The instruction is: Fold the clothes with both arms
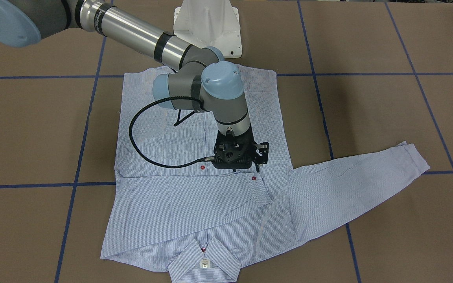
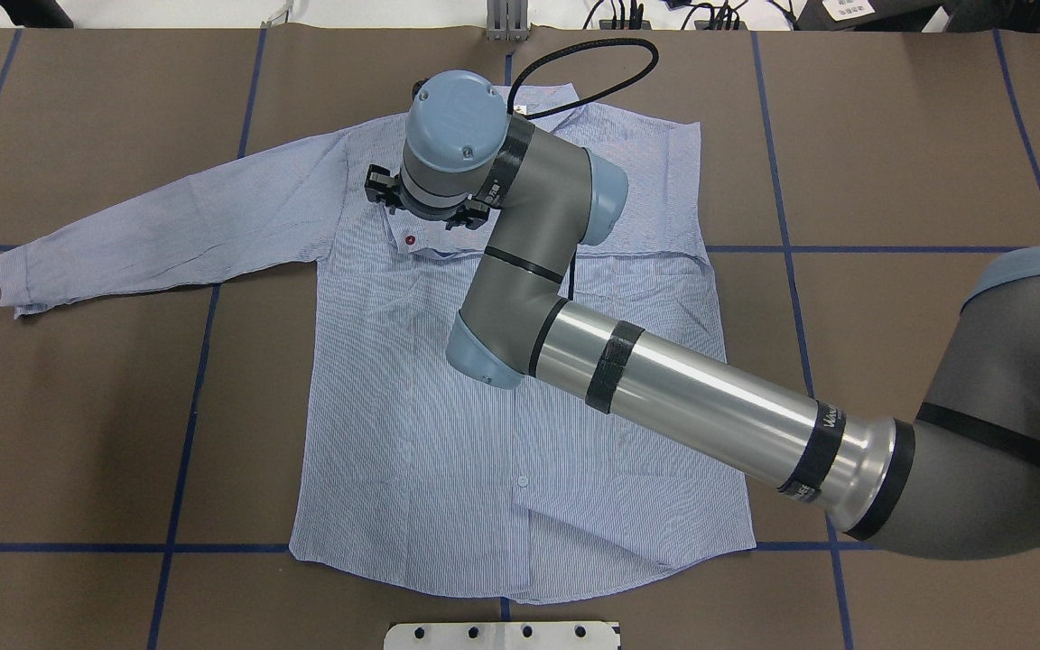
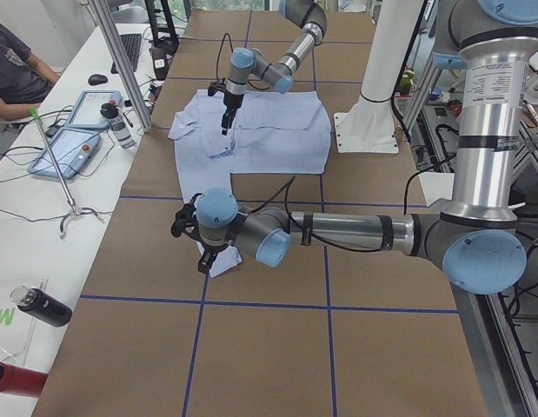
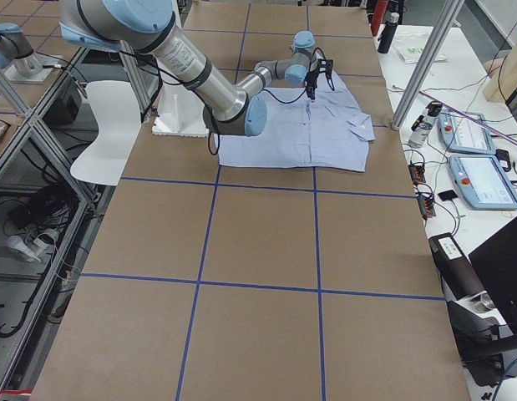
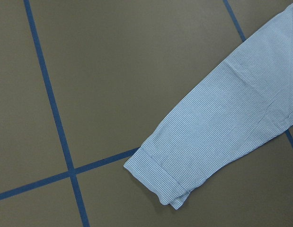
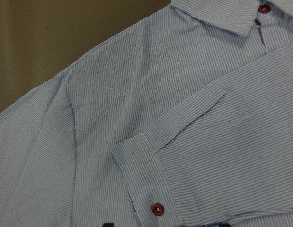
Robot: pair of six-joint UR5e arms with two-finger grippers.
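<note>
Already one sleeve [image 1: 195, 194] is folded under the spread right gripper [image 1: 238, 161]; next the other sleeve [image 1: 360, 181] must be taken; the left gripper is open.

You have silver-grey tubular right arm [image 1: 132, 29]: polished tube, black bands at each end, dark grey elbow and wrist housings, round light blue joint caps with small screws. Lettering on black band near shoulder end, too small for you to read. Thin black cable [image 1: 130, 127] loops out from wrist. Boxy black two-finger right gripper [image 1: 236, 157]. Silver-grey left arm [image 3: 347, 233] matches: silver tube, grey joints, blue caps. White pedestal base [image 1: 207, 27], bolt holes in foot.
</note>
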